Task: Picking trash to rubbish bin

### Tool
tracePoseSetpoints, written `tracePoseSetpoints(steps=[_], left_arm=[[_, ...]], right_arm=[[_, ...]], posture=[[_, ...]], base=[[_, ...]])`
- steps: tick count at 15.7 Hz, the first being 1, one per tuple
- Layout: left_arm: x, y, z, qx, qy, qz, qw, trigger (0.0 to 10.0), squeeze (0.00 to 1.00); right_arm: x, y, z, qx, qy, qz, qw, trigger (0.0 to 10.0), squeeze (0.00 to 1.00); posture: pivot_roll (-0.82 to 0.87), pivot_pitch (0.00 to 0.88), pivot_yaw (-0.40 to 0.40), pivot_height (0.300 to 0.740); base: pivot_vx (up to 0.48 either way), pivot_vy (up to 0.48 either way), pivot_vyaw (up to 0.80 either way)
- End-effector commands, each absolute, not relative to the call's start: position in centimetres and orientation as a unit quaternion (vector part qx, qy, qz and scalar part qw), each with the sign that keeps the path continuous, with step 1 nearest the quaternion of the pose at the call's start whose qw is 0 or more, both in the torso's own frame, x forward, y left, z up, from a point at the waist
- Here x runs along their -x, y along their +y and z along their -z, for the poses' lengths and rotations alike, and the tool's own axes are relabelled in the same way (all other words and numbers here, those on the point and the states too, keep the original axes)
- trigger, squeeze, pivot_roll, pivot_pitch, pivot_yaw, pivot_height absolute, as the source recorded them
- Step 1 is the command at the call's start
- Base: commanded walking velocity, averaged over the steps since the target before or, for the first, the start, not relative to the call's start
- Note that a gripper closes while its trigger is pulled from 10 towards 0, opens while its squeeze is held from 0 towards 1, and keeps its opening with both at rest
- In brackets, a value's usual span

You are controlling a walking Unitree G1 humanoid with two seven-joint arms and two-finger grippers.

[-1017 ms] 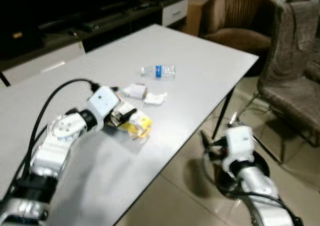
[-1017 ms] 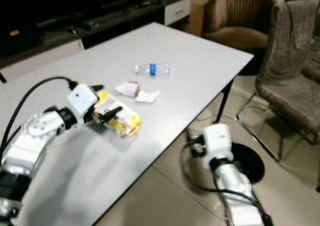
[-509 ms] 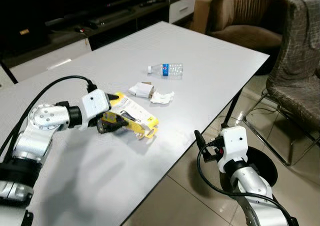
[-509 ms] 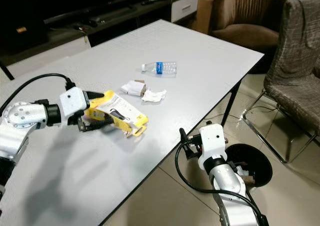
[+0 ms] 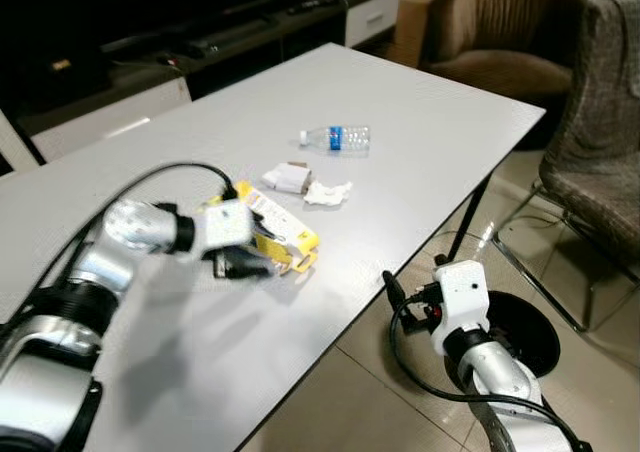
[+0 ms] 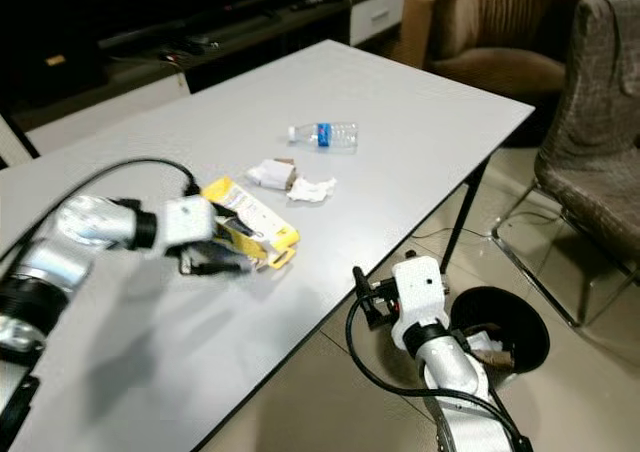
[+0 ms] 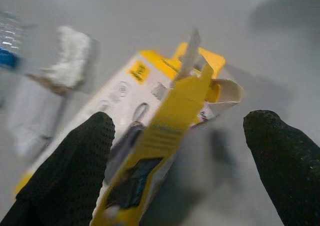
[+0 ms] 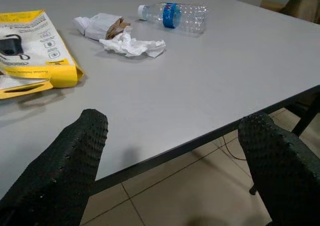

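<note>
A yellow and white carton (image 5: 281, 235) lies flat on the white table (image 5: 420, 112), near its front edge. My left gripper (image 5: 252, 265) is low at the carton's near end, and its fingers (image 7: 75, 171) stand open with the torn yellow flap (image 7: 175, 111) between them, untouched. Farther back lie a crumpled tissue (image 5: 328, 192), a white wrapper (image 5: 286, 177) and a clear water bottle (image 5: 336, 138) with a blue label. My right gripper (image 8: 172, 131) hangs open off the table's edge, a little above its rim. A black rubbish bin (image 6: 520, 337) stands on the floor beside it.
A grey fabric chair (image 5: 600, 162) stands right of the bin and a brown armchair (image 5: 500, 32) behind the table's far corner. A dark TV cabinet (image 5: 150, 52) runs along the table's back side. Tiled floor (image 5: 360, 392) lies between table and bin.
The view has shifted a little. My left arm has swung round and its gripper has slid along to the carton's near end. The right arm has also moved, and its gripper is a little lower.
</note>
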State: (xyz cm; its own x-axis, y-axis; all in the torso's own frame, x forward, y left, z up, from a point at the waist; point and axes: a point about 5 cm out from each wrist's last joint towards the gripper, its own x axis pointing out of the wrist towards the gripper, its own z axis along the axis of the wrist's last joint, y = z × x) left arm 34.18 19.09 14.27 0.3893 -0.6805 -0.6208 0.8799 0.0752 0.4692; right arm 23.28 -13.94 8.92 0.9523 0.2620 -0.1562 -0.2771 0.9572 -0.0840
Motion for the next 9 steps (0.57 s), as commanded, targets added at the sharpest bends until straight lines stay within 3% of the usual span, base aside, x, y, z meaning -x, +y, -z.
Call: tracePoseSetpoints(steps=[1,5,6,9], left_arm=[[-34.6,19.0,-14.7,-0.438,0.123,0.536,0.711,10.0,1.00],[-35.6,18.2,-13.5,-0.500,0.131,0.497,0.696,10.0,1.00],[-35.8,18.1,-13.4,-0.509,0.133,0.491,0.694,10.0,0.00],[-36.1,18.0,-13.1,-0.530,0.134,0.477,0.688,10.0,0.00]], right_arm=[[-23.3,-13.8,-9.3,0.054,0.067,-0.142,0.986,10.0,0.00],[-23.2,-13.5,-9.2,0.056,0.069,-0.151,0.985,10.0,0.00],[-23.2,-13.5,-9.2,0.057,0.069,-0.151,0.984,10.0,0.00],[-23.2,-13.5,-9.2,0.057,0.069,-0.151,0.984,10.0,0.00]], posture=[[-0.08,0.000,0.048,0.740],[-0.08,0.000,0.049,0.740],[-0.09,0.000,0.051,0.740],[-0.09,0.000,0.055,0.740]], base=[[0.000,0.000,0.00],[0.000,0.000,0.00],[0.000,0.000,0.00],[0.000,0.000,0.00]])
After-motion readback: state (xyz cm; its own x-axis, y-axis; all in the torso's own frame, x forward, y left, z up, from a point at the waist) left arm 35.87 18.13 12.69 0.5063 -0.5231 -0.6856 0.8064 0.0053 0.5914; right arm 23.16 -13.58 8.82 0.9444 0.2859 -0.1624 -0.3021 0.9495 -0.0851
